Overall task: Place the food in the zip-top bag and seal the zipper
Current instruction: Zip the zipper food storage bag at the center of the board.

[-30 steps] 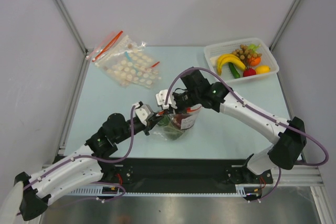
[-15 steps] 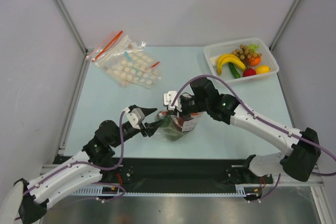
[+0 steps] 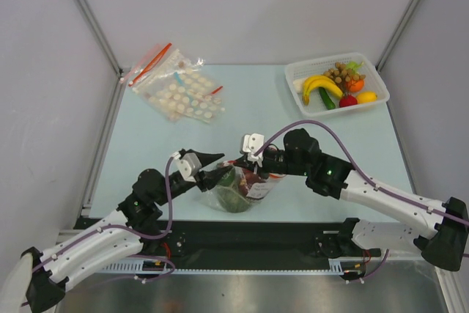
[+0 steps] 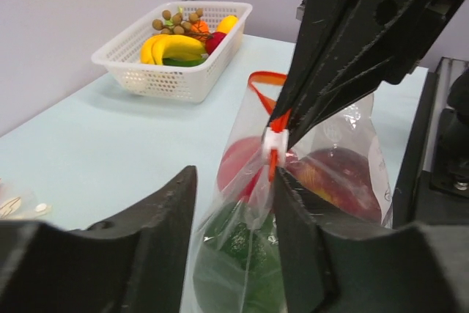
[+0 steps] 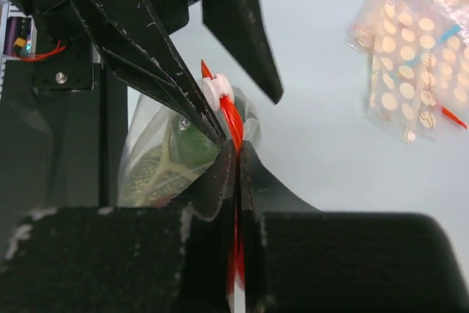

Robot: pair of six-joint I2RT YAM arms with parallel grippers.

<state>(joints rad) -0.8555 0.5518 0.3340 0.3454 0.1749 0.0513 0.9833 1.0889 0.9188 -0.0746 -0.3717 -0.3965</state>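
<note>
The zip-top bag (image 3: 238, 194) stands near the table's front edge, lifted by its mouth. Inside is the food: a shiny red fruit (image 4: 240, 166), a dark red piece (image 4: 338, 181) and a green ball (image 4: 242, 258). My right gripper (image 5: 237, 153) is shut on the red zipper (image 5: 233, 119), just behind its white slider (image 5: 218, 90). In the top view the right gripper (image 3: 242, 164) comes in from the right. My left gripper (image 4: 236, 181) is open, its fingers either side of the bag's top corner below the slider; the left gripper (image 3: 226, 164) meets the bag from the left.
A white basket (image 3: 297, 78) at the back right holds bananas, a grape bunch and other toy produce; the basket (image 4: 168, 84) also shows in the left wrist view. Clear disc-patterned bags (image 3: 179, 89) lie at the back left. A black strip runs along the near table edge.
The left gripper let go and opened, now straddling the bag's corner. The right gripper closed on the zipper and rose slightly, lifting the bag a little.
</note>
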